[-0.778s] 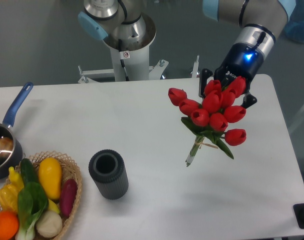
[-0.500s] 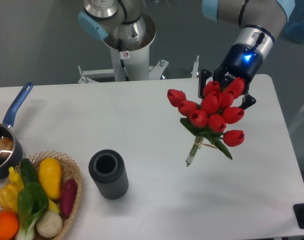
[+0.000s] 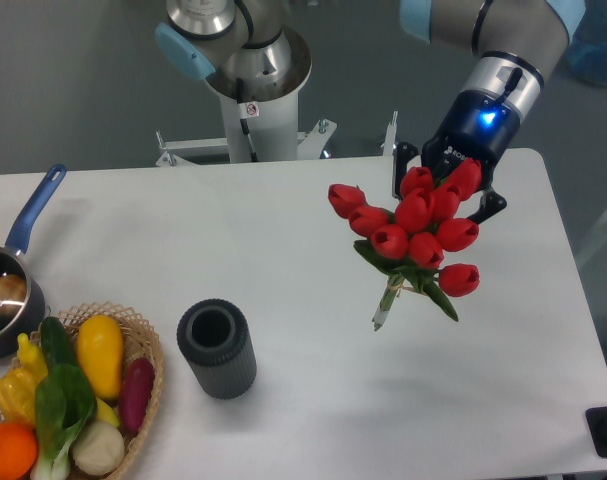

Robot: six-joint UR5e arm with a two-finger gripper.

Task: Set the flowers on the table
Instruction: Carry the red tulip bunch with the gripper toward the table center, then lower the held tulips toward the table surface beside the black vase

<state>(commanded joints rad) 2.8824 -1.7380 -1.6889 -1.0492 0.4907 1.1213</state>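
The flowers (image 3: pixel 415 229), a bunch of red tulip buds with green leaves and banded stems, hang tilted above the right half of the white table (image 3: pixel 313 400). The stem tips point down-left, near or at the tabletop. My gripper (image 3: pixel 445 183) is behind the buds at the upper right, shut on the flowers. Its fingertips are mostly hidden by the blooms.
A dark ribbed cylinder vase (image 3: pixel 216 349) stands upright left of centre. A wicker basket (image 3: pixel 143 345) with vegetables and fruit sits at the front left. A blue-handled pot (image 3: pixel 8 290) is at the left edge. The robot base (image 3: pixel 248 90) stands behind the table.
The gripper and the flowers have shifted slightly left and down. Nothing else moved.
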